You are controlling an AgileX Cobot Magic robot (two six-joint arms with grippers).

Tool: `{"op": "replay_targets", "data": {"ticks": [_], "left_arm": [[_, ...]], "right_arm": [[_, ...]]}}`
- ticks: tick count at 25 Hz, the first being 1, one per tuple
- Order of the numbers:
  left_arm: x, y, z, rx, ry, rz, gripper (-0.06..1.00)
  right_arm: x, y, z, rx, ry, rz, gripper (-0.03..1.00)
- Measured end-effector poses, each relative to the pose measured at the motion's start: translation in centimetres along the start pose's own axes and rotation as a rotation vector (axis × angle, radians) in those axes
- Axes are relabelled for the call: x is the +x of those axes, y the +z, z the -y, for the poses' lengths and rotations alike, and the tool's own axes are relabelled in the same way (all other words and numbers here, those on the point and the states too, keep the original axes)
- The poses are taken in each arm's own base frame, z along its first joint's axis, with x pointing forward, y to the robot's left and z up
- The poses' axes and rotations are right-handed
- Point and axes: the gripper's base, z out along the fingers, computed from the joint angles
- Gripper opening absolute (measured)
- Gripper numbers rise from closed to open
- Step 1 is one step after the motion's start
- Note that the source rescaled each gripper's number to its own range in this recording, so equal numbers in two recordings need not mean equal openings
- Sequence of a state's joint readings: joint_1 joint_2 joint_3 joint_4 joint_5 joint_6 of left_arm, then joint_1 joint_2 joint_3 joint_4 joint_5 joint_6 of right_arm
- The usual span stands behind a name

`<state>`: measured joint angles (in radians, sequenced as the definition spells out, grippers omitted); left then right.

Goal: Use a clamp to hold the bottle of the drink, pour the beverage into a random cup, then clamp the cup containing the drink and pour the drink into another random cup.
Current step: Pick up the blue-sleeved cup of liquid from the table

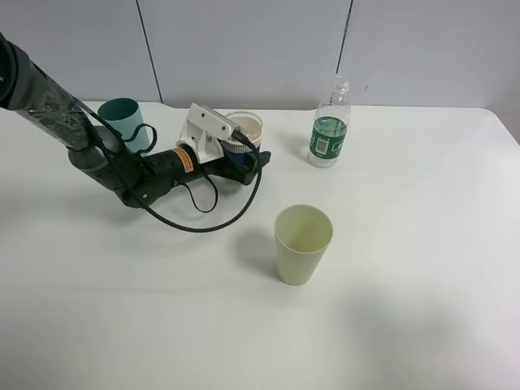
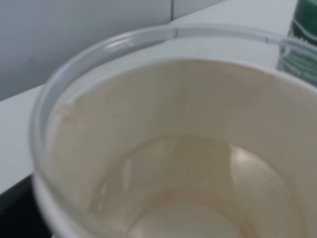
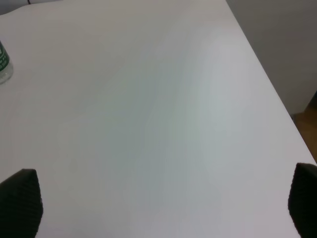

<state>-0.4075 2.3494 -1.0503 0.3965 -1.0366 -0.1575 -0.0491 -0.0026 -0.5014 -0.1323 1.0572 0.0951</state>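
A clear plastic bottle (image 1: 329, 130) with a green label stands uncapped at the back middle; its edge also shows in the left wrist view (image 2: 302, 44) and the right wrist view (image 3: 2, 64). A white cup (image 1: 245, 128) with a brownish inside stands left of it. My left gripper (image 1: 248, 162) is shut around this cup's lower part. The left wrist view looks straight into the cup (image 2: 173, 148), which seems to hold a little clear liquid. A pale green cup (image 1: 302, 244) stands empty at the front middle. My right gripper (image 3: 158, 208) is open and empty over bare table.
A teal cup (image 1: 123, 120) stands at the back left, behind my left arm (image 1: 106, 158). A black cable (image 1: 203, 219) loops onto the white table (image 1: 422, 268). The table's right edge (image 3: 277, 99) shows in the right wrist view.
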Motion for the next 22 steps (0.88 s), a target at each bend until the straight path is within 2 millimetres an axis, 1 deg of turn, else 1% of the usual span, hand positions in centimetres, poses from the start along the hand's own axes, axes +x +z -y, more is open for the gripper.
{"op": "replay_targets", "data": {"ticks": [3,4,5,6,7,8,9,11,12,18,22], "left_arm": [[0.02,0.01,0.1,0.009,0.005,-0.002,1.0],[0.02,0.01,0.12,0.011,0.006,-0.003,0.98],[0.04,0.01,0.13,0.012,0.007,-0.003,0.88],[0.12,0.01,0.14,0.012,0.006,-0.005,0.7],[0.18,0.01,0.15,0.013,0.007,-0.007,0.49],[0.25,0.01,0.14,0.012,0.007,-0.015,0.18],[0.27,0.01,0.16,0.015,0.009,-0.017,0.0],[0.31,0.04,0.14,0.013,0.01,-0.024,0.05],[0.34,0.04,0.13,0.013,0.01,-0.027,0.06],[0.29,0.03,0.15,0.013,0.012,-0.032,0.06],[-0.35,-0.45,0.28,0.015,0.023,-0.06,0.06]], "right_arm": [[0.0,0.0,0.0,0.0,0.0,0.0,1.0],[0.0,0.0,0.0,0.0,0.0,0.0,1.0],[0.0,0.0,0.0,0.0,0.0,0.0,1.0],[0.0,0.0,0.0,0.0,0.0,0.0,1.0],[0.0,0.0,0.0,0.0,0.0,0.0,1.0],[0.0,0.0,0.0,0.0,0.0,0.0,1.0],[0.0,0.0,0.0,0.0,0.0,0.0,1.0],[0.0,0.0,0.0,0.0,0.0,0.0,1.0],[0.0,0.0,0.0,0.0,0.0,0.0,1.0],[0.0,0.0,0.0,0.0,0.0,0.0,1.0],[0.0,0.0,0.0,0.0,0.0,0.0,1.0]]}}
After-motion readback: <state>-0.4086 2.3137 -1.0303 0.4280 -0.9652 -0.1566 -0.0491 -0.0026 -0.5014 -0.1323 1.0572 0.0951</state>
